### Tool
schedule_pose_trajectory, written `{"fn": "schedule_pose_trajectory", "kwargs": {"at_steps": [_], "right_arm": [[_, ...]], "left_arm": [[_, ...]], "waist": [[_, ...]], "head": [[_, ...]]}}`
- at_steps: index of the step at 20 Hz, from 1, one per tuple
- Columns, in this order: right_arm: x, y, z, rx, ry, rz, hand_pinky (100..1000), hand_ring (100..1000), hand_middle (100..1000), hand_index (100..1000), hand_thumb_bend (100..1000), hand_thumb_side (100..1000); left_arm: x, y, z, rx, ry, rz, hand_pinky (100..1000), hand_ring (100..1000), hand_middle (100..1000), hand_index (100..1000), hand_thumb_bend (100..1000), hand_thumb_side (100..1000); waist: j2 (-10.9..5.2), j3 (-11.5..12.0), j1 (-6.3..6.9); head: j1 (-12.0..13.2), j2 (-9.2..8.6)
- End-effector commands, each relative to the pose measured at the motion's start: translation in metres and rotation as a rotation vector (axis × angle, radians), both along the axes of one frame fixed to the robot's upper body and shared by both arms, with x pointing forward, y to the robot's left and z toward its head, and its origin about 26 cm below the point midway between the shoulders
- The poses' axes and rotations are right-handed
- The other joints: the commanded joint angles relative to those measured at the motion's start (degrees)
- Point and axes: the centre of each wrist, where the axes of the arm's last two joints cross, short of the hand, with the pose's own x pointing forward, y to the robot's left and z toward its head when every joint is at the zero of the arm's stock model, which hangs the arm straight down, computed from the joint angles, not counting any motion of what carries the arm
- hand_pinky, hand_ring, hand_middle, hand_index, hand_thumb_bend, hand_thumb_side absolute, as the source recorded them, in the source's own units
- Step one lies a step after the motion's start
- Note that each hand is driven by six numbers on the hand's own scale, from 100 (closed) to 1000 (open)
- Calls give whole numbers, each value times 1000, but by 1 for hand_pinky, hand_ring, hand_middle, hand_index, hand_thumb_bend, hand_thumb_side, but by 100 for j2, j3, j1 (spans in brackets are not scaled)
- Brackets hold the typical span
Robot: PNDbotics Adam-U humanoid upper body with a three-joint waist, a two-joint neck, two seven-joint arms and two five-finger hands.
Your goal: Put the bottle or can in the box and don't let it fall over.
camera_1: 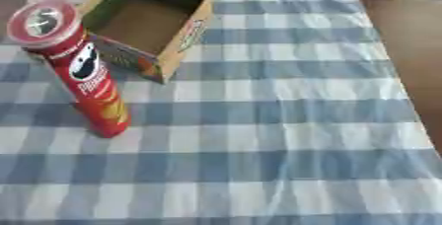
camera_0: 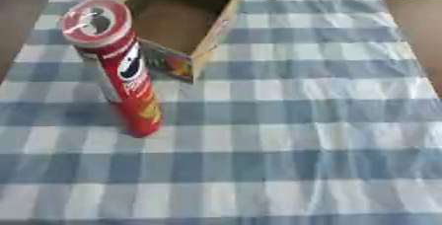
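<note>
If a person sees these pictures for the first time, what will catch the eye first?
The tall red can stands upright on the left part of the blue checked cloth. Just behind it, at the far left, an open cardboard box sits empty. Neither robot hand is in view.

Home dining table [camera_0: 414, 26], checked tablecloth [camera_0: 302, 135]

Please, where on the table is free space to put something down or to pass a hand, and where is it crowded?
The checked cloth lies bare to the right of the red can and the cardboard box, and across the whole near strip. It is crowded at the far left, where the upright can stands just in front of the open box. The box is empty inside. No hand shows.
</note>
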Motion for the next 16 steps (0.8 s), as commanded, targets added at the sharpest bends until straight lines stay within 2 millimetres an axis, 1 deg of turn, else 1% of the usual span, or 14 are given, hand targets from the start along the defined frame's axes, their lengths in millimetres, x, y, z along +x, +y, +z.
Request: {"fn": "schedule_pose_trajectory", "kwargs": {"at_steps": [1, 5, 8, 12, 16], "right_arm": [[-2, -3, 11, -31, -27, -2, 862, 1000, 909, 829, 100, 832], [-2, -3, 11, -31, -26, 0, 862, 1000, 909, 828, 100, 833], [-1, -2, 11, -30, -25, 3, 862, 1000, 909, 827, 100, 835], [-1, -2, 11, -29, -24, 8, 862, 1000, 909, 827, 100, 834], [-1, -1, 11, -29, -23, 13, 862, 1000, 908, 826, 100, 834]], "left_arm": [[-1, 1, 9, 31, -16, -9, 1000, 1000, 890, 832, 811, 132], [-1, 0, 8, 57, 21, -27, 1000, 1000, 903, 852, 839, 140], [0, -2, 7, 97, 76, -53, 1000, 1000, 901, 855, 858, 140], [6, -11, 8, 119, 122, -125, 1000, 1000, 900, 854, 865, 141], [15, -21, 14, 149, 153, -215, 1000, 1000, 899, 855, 872, 143]], "waist": [[-53, -6, -5], [-52, -7, -5], [-55, -11, -4], [-65, -27, -9], [-72, -47, -14]], "head": [[-50, -85], [-125, -112], [-130, -129], [-135, -138], [-153, -140]]}}
